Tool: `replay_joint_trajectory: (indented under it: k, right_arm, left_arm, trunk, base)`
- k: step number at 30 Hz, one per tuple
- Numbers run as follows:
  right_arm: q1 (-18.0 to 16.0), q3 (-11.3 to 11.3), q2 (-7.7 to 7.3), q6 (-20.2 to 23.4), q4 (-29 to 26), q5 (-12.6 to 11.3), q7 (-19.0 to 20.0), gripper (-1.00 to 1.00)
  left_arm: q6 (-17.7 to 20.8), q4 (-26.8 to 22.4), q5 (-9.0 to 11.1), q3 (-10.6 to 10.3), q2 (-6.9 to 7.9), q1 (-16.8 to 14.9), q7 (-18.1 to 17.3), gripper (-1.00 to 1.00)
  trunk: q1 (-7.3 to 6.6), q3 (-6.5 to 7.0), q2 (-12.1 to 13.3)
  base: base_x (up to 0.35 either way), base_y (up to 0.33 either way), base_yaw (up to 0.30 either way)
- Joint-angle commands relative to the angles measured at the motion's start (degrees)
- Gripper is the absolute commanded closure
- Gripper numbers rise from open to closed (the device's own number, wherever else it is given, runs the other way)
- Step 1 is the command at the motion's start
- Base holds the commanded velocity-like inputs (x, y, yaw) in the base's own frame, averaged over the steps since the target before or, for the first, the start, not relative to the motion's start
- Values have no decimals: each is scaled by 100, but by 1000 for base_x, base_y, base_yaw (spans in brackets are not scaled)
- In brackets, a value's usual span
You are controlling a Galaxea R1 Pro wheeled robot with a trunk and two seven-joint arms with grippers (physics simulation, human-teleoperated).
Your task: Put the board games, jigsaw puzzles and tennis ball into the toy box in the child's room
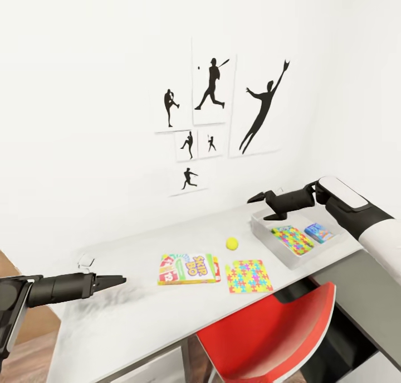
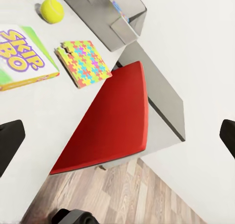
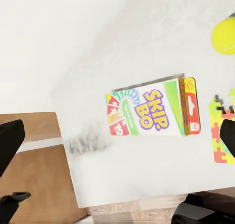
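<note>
This looks like a child's room in a home. On the white wall hang white pictures with black shapes of ball players [image 1: 214,84]. Under them runs a long light-grey counter [image 1: 139,316] with toys on it: a bright card game box that says SKIP-BO [image 1: 188,268], a small yellow-green ball [image 1: 232,243] and a flat square with a colourful puzzle pattern [image 1: 249,276]. A shallow light-grey bin [image 1: 262,225] holds more toys. A red chair [image 1: 267,338] is pushed under the counter, and the floor is brown wood [image 2: 127,194].
</note>
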Motion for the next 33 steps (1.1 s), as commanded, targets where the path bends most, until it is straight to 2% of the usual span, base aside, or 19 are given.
replay_joint_trajectory:
  k: [1,6,8,11,13,18,21,26,33]
  right_arm:
    - [-11,24,25,0,-5,-44,-88,-100]
    - [-13,6,253,0,-5,-59,-598,-100]
    - [-26,-12,397,0,-14,-74,-896,-100]
    - [-45,-18,497,0,-22,-77,-1068,-100]
    - [-63,-22,637,0,-21,-73,-1243,-100]
    - [-82,-24,857,0,-20,-69,-1468,-100]
    - [-87,-25,1041,0,-21,-67,-1681,-100]
    - [-113,-30,1508,0,-26,-61,-2365,-100]
    - [-280,-41,2035,0,1,-52,-3232,-100]
  left_arm:
    - [60,-4,-46,9,0,-5,-45,-100]
    - [60,-4,-47,22,0,-5,-45,-100]
    - [60,-4,-45,24,0,-5,-45,-100]
    - [60,-4,-46,29,0,-5,-45,-100]
    - [60,-4,-46,39,0,-5,-45,-100]
    - [60,-4,-38,49,0,-5,-51,-100]
    - [60,-4,-41,51,0,-5,-70,-100]
    - [60,-4,-46,52,0,-5,-90,-100]
    - [60,-4,-51,75,0,-5,-120,-100]
  trunk:
    - [3,-14,-15]
    - [3,-14,-15]
    - [3,-14,-15]
    - [3,-14,-15]
    - [3,-14,-15]
    - [3,-14,-15]
    - [3,-14,-15]
    - [3,-14,-15]
    - [3,-14,-15]
  base:
    - [-78,168,0]
    - [-76,143,0]
    - [-43,58,0]
    - [-87,118,0]
    - [-91,126,0]
    - [-37,50,0]
    - [-10,49,0]
    - [-3,140,0]
    - [0,31,0]
